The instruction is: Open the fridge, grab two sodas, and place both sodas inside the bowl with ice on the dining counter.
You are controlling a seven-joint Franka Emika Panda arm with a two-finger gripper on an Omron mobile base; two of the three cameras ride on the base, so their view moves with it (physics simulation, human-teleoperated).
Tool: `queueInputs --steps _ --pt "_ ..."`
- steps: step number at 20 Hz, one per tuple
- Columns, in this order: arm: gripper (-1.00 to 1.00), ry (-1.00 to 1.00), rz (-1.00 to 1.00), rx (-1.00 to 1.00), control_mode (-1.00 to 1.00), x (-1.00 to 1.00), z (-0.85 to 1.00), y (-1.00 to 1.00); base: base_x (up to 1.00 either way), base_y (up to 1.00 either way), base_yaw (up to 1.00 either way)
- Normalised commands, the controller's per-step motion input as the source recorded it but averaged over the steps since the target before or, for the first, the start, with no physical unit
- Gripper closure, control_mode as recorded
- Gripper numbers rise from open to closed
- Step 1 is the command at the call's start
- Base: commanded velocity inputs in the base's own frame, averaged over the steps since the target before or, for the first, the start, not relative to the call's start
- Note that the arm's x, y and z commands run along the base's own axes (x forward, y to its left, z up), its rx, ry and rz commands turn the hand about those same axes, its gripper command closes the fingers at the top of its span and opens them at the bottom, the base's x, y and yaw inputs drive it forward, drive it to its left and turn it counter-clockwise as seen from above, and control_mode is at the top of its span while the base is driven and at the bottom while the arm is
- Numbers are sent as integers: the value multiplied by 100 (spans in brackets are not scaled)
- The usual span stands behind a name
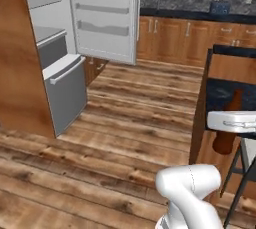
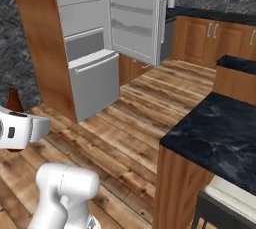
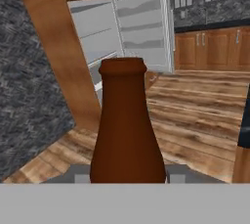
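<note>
**Ana:** Bottle (image 3: 126, 120) first, right up against the hand camera. How many do you count?

**Ben:** One. It is dark brown with a wide body and a narrower neck, and it stands upright. From this side I can't make out a label.

**Ana:** And the gripper (image 3: 126, 173)?

**Ben:** Its jaws are clamped on the bottle's middle, one finger on each side. In the left base view the bottle (image 1: 224, 142) hangs below the white hand, its neck poking out above. It is in the air, well away from the counter (image 1: 234, 50).

**Ana:** How many counters?

**Ben:** Two. The black marble-veined one (image 2: 220, 128) on the wood base is close on the right. A second dark one runs along the far wall over the cabinets (image 1: 170, 38). One stool (image 1: 241, 173) stands against the near counter.

**Ana:** Fridge?

**Ben:** One fridge (image 2: 82, 33), across the wood floor (image 1: 125, 128) and well apart from the bottle. Its door (image 1: 104, 15) is swung wide open. I count three racks on the inside of the door.

**Ana:** What is in them?

**Ben:** Nothing, they are empty. Inside the fridge are white shelves, with a grey drawer (image 1: 65, 90) at the bottom.

**Ana:** So, for containers?

**Ben:** The fridge, open, with empty door racks.
</note>
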Motion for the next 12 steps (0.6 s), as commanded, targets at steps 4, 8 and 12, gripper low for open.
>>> queueInputs --steps 4,8,12 --pt "100 0 0 0 100 0 0 0 -75 -69 -29" --pt "100 0 0 0 100 0 0 0 -62 -94 -18" --pt "100 0 0 0 100 0 0 0 -60 -100 -10"
